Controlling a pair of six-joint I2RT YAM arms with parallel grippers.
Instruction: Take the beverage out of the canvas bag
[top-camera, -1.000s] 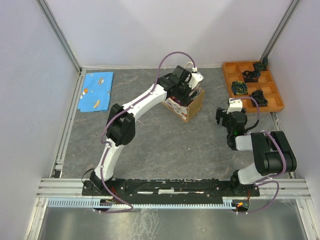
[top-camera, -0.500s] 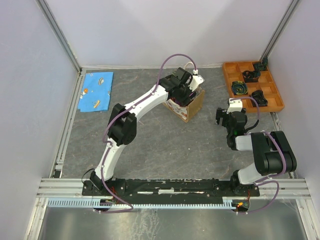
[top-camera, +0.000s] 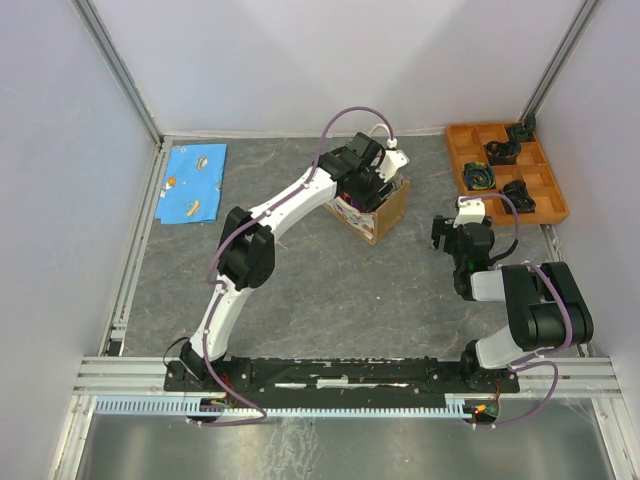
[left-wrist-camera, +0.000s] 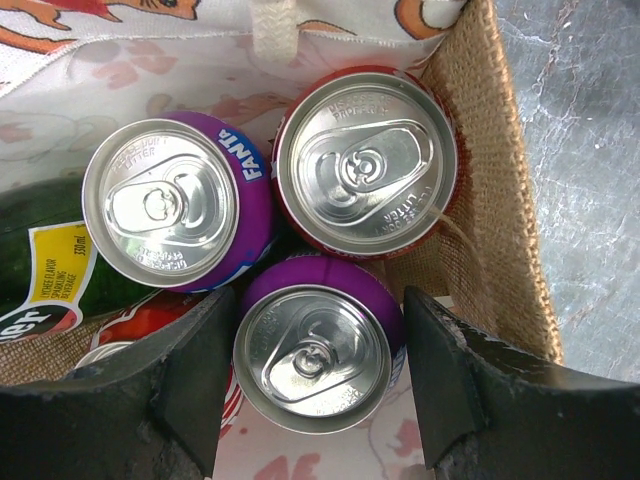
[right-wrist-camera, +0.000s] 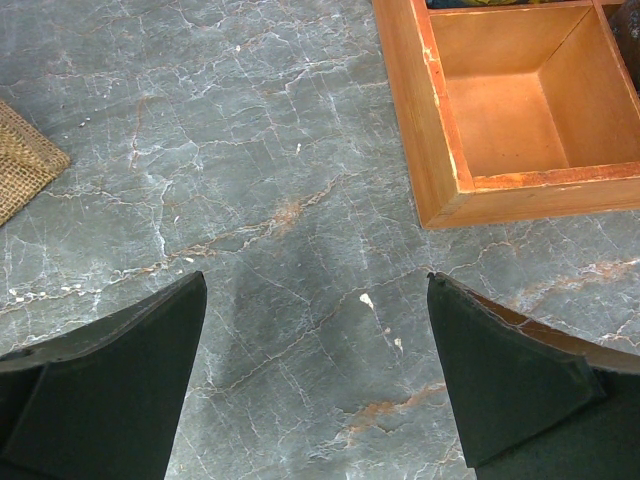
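Left gripper (left-wrist-camera: 320, 305) reaches down inside the canvas bag (left-wrist-camera: 500, 190), its fingers pinching a purple can (left-wrist-camera: 315, 355) that stands touching a red can (left-wrist-camera: 365, 165). Right gripper (right-wrist-camera: 315, 280) hangs spread wide above the table (right-wrist-camera: 200, 130).

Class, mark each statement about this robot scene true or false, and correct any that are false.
1. The left gripper reaches down into the canvas bag. True.
2. It is shut on a red can. False: it is shut on a purple can.
3. The right gripper holds a can. False: it is open and empty above the table.
4. The orange tray sits at the table's far right corner. True.
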